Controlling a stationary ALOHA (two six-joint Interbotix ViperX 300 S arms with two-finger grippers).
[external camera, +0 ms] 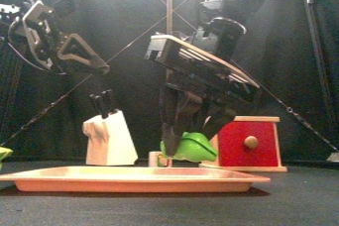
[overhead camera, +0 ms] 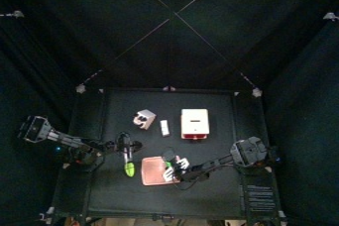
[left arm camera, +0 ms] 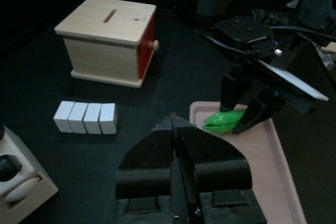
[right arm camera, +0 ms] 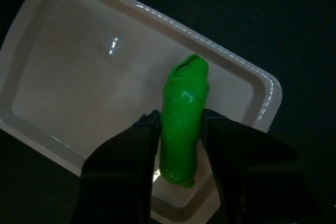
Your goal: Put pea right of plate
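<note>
Pea (right arm camera: 184, 120) lower end hidden between right fingers (right arm camera: 125, 149).

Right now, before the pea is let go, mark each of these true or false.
1. The right pincer holds the green pea over the plate. True.
2. The pea lies on the table right of the plate. False: it is in the right pincer's grip, above the plate.
3. The white-and-red box stands on the plate. False: it stands on the table, apart from the plate.
4. The left pincer holds nothing. True: its jaws are shut and empty, off the plate's edge.
</note>
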